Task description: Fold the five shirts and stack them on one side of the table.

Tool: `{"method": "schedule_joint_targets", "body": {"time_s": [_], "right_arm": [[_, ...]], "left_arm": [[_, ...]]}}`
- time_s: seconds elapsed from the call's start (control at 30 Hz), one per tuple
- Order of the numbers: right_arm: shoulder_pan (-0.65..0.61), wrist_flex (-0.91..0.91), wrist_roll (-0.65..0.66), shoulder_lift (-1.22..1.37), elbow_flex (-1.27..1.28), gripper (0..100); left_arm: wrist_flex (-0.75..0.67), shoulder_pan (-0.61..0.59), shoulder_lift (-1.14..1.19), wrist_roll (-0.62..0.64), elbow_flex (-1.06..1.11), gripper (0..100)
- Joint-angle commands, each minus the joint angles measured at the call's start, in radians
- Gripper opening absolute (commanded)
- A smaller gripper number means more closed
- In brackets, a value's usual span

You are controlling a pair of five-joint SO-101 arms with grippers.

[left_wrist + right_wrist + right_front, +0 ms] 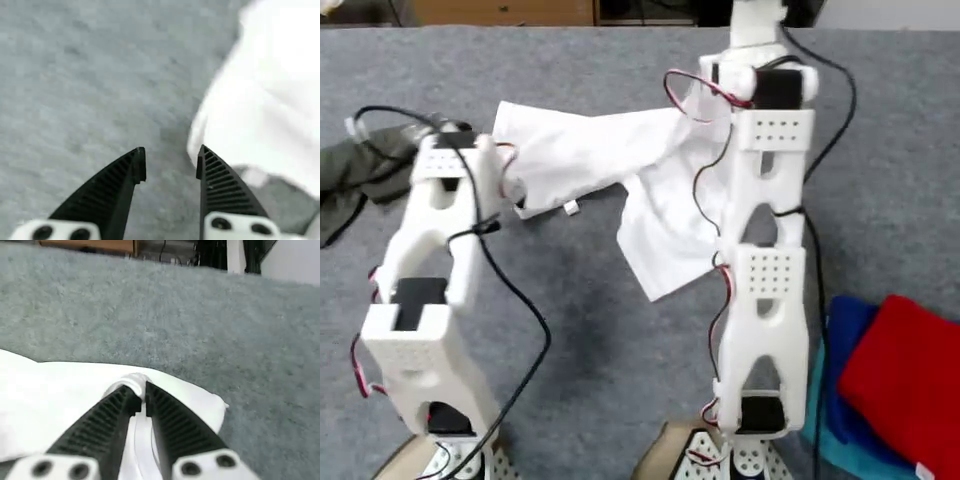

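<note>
The right gripper [141,392] has its fingers nearly closed, pinching a fold of the white shirt [590,150], which lies spread on the grey table [620,330] between the arms. The left gripper [170,165] stands moderately parted and holds nothing, just beside the shirt's left edge. A folded red shirt [905,375] sits near right.

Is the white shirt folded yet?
No. The white shirt lies loosely bunched, sleeve stretched out, with the right gripper shut on a fold of it.
</note>
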Motion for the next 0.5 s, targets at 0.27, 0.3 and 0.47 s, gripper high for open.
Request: {"method": "schedule_joint_targets", "body": {"time_s": [0.27, 0.3, 0.47], "right_arm": [[0.016, -0.153, -0.002, 0.18, -0.036, 0.5], [0.016, -0.155, -0.002, 0.18, -0.036, 0.5], [0.018, -0.183, -0.002, 0.188, -0.035, 0.5]], "left_arm": [[-0.103, 0.081, 0.054, 0.084, -0.046, 18], [-0.097, 0.083, 0.054, 0.084, -0.048, 18], [0.091, 0.069, 0.019, 0.083, -0.176, 18]]}}
